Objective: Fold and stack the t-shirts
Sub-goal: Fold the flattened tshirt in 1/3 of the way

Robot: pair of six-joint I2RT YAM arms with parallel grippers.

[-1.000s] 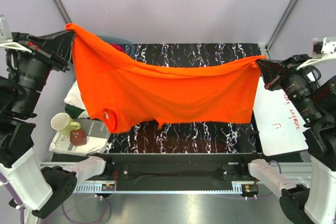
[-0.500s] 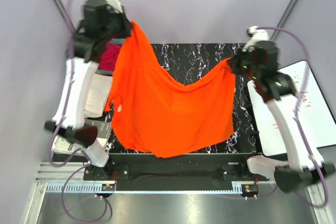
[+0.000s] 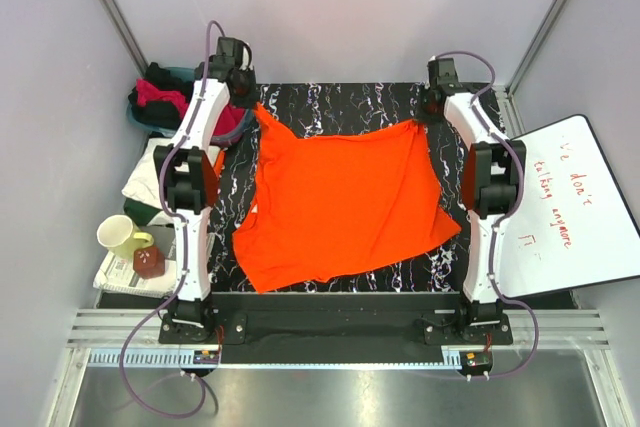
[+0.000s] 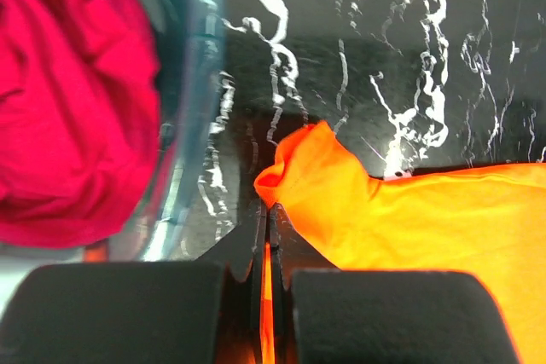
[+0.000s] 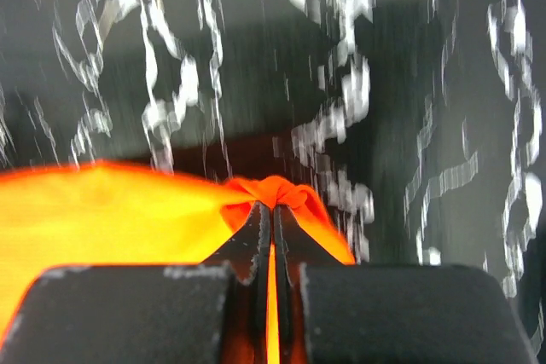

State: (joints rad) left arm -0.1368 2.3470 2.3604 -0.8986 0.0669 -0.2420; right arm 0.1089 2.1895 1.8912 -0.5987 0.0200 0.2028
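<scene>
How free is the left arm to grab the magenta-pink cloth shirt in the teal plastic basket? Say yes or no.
Probably not yet. The magenta-pink shirt lies close beside the left gripper, inside the teal basket, but the gripper is shut on a corner of the bright orange t-shirt and must release first.

One left pincer (image 4: 265, 215), one right pincer (image 5: 271, 210), one orange shirt (image 3: 345, 207), one pink shirt (image 4: 77, 100), one basket (image 4: 192, 100), one mug (image 3: 120, 237) and one board (image 3: 585, 217) are showing.

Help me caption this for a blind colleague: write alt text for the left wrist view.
The left gripper pinches a corner of the orange t-shirt over the black marbled table. At left, a magenta t-shirt sits in a translucent basket.
</scene>
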